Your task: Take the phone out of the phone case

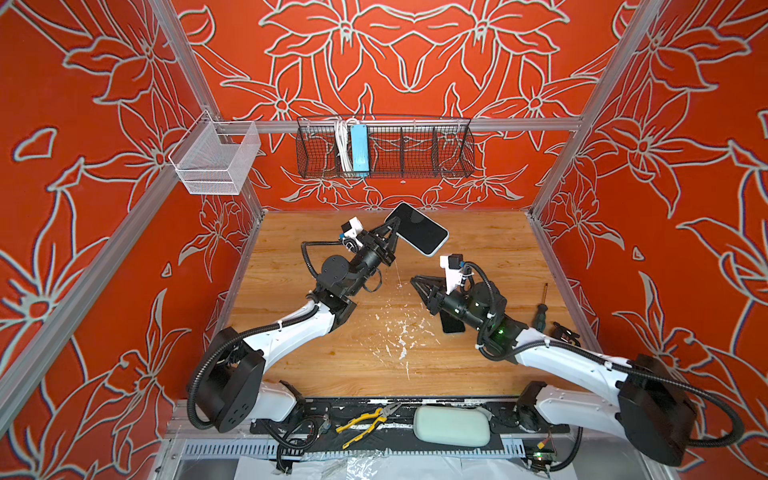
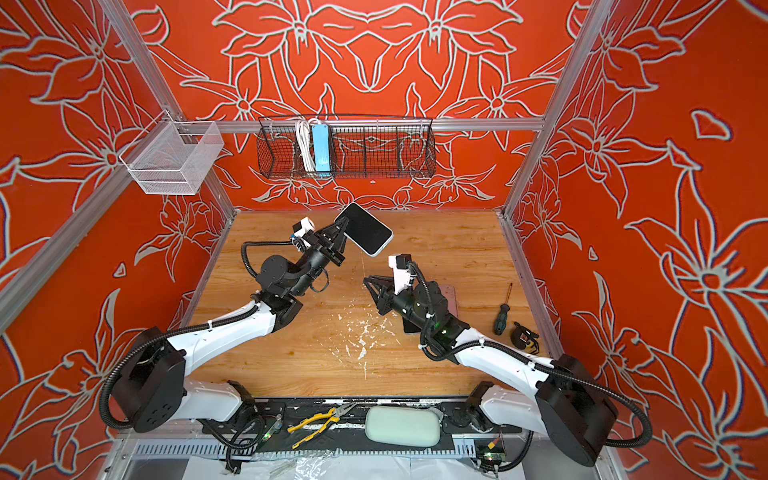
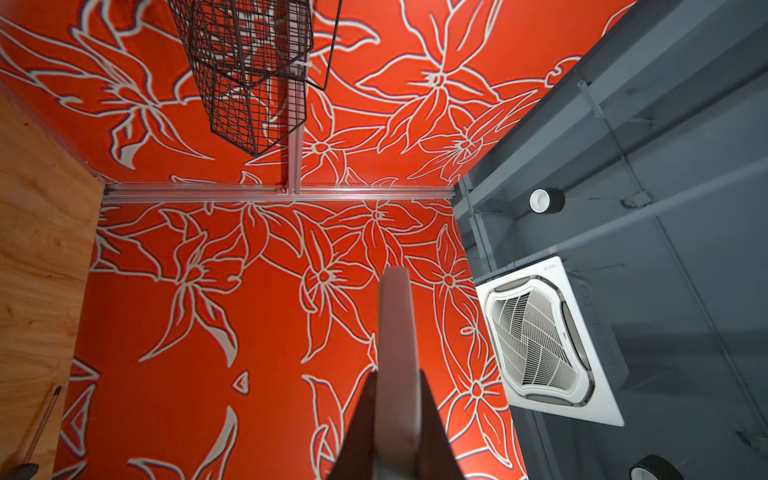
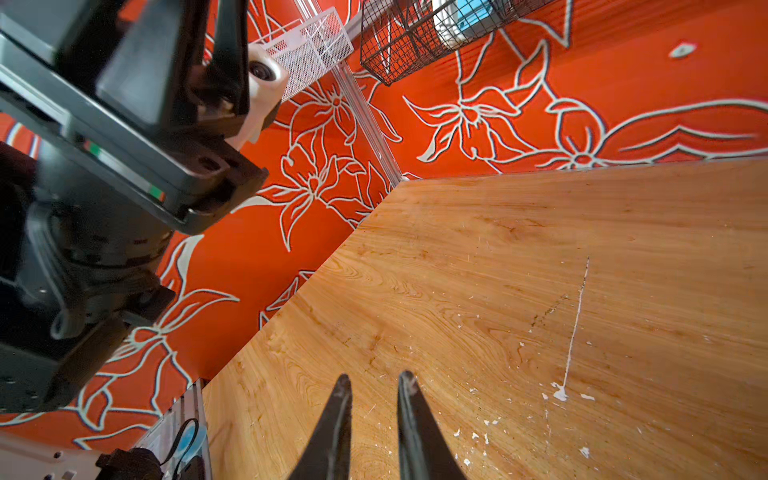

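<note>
Red walls with a pale flower pattern close in a wooden tabletop point(image 1: 332, 365) flecked with white chips. The left gripper point(image 1: 395, 227) is raised over the far part of the table, its jaws clamped on one short end of the phone point(image 1: 419, 230). The phone sticks out past the fingertips toward the back wall, tilted, its dark screen facing up in both top views point(image 2: 368, 230). In the left wrist view its pale edge point(image 3: 397, 332) runs straight out from between the two dark fingers point(image 3: 357, 432).

The right gripper point(image 4: 376, 378) hovers high over the middle of the table, well apart from the phone. Its jaws stand a narrow gap apart, with only bare wood between them.

A dark flat object point(image 1: 453, 326) lies on the table under the right arm, mostly hidden; I cannot tell whether it is the phone case.

A screwdriver point(image 1: 541, 311) lies near the table's right edge.
</note>
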Motion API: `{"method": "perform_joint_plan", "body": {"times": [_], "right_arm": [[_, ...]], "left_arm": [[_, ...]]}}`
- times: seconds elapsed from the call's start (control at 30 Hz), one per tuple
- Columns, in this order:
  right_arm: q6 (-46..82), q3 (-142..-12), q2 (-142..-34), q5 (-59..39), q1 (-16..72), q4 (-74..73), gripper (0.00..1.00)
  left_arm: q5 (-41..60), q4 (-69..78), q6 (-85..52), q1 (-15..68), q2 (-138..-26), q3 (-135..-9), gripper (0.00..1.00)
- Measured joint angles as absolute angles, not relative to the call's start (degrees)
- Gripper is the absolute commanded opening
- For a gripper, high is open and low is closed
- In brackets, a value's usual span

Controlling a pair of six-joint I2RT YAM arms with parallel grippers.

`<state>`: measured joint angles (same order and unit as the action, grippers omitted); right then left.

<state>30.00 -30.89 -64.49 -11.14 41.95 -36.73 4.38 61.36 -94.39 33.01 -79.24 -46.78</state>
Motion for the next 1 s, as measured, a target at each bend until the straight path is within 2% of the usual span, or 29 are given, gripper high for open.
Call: {"method": "perform_joint_plan", "body": {"times": [0.07,0.2,0.3,0.6,1.0], "right_arm": [[30.5,-30.87,-61.84,-12.01,41.65,-35.44,0.34],[32.93,-30.94,-56.31,-17.12,40.05,-33.78,0.57],[35.94,-31.44,-55.18,-22.96,39.09,-33.19,0.63],[43.0,-33.41,-55.31,-28.14,38.96,-34.28,0.61],[43.05,-37.01,-55.51,-21.21,38.81,-31.77,0.52]], "left_arm": [[4.43,61.34,-93.8,32.93,-79.24,-46.68,0.0],[5.63,61.36,-92.05,32.08,-79.26,-46.39,0.0],[6.87,61.8,-90.43,31.11,-79.85,-46.39,0.0],[10.11,66.72,-88.64,30.63,-85.86,-46.39,0.0],[10.63,70.78,-89.62,30.63,-87.15,-45.15,0.0]]}}
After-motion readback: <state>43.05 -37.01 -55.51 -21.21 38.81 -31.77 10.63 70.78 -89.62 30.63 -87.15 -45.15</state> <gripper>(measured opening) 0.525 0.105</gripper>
